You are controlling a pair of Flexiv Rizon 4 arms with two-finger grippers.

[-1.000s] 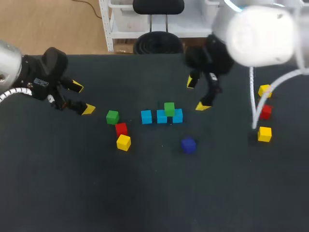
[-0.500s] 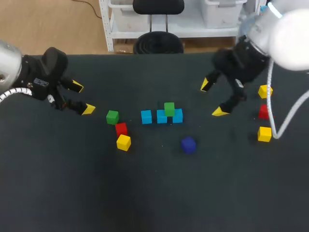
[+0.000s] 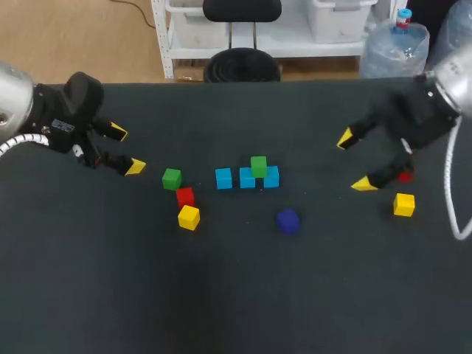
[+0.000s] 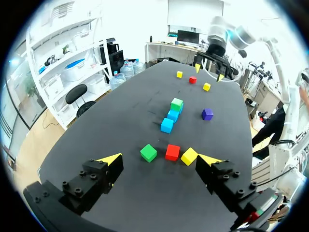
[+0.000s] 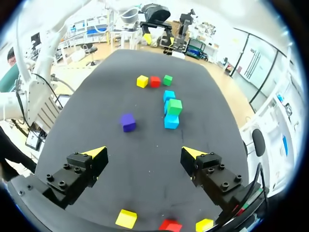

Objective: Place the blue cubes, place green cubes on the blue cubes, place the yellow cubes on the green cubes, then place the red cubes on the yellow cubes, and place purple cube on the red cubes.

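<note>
Left fingers [image 3: 134, 167] and right fingers [image 3: 363, 184] spread wide, holding nothing; a green cube [image 3: 258, 165] tops the blue cubes [image 3: 223, 178].

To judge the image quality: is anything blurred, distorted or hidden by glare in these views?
Head view: cubes sharp, no glare; the right arm looks slightly soft. Both wrist views: the table edge bends, and the far cubes are small yet distinct.

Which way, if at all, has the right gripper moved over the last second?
Yes. The right gripper has drawn rightward, away from the blue cubes, toward the yellow cube at the table's right side.
</note>
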